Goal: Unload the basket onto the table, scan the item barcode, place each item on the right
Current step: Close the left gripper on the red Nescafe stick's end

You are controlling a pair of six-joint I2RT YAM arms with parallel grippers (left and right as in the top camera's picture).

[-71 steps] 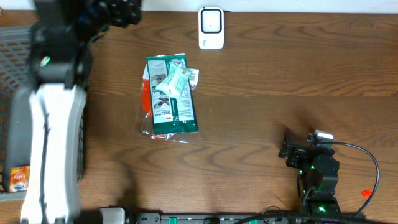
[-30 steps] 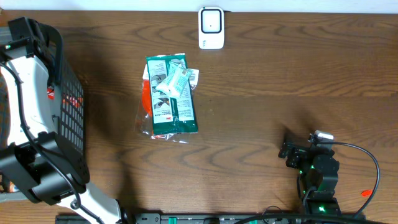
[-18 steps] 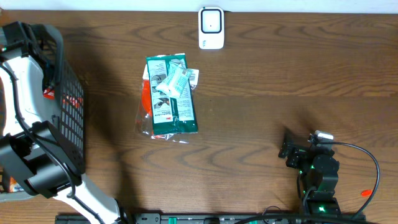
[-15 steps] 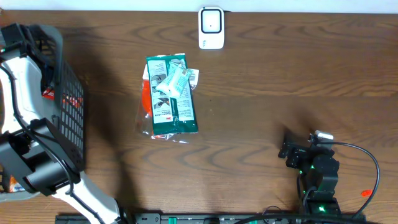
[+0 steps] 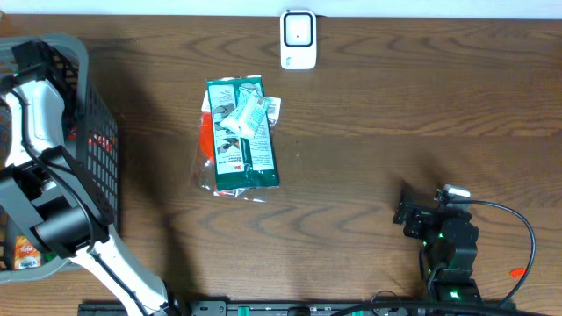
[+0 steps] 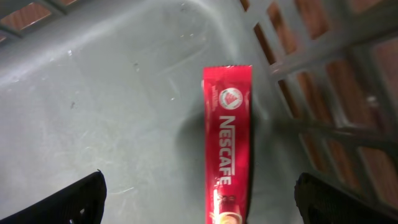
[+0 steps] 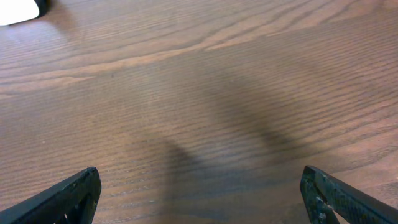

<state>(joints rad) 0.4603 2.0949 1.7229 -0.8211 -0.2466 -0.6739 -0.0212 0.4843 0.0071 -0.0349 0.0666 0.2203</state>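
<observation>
a red nescafe stick [image 6: 227, 143] is seen lying flat on the grey floor of a basket [image 6: 93, 93]. it is just beside the basket's wall of holes. the basket is placed at the left edge of the tabletop [image 5: 395, 105]. the left arm [image 5: 44, 175] is reached down into it.

the left claw [image 6: 205, 199] is held wide apart over the stick. one black finger [image 6: 74, 199] is seen on each side of the stick, and the stick is not touched by them. nothing is held in this claw.

the right claw [image 7: 205, 202] is also spread wide apart, with nothing in it. only bare brown wood is seen under it. the right arm [image 5: 443, 241] is parked low at the near right part of the tabletop.

a white scanner [image 5: 298, 39] is set at the far edge of the tabletop, near the middle. a green packet [image 5: 241, 132] in clear wrap is laid flat between the basket and the scanner, well apart from both arms. an orange packet [image 5: 26, 253] is seen in the near corner of the basket.
</observation>
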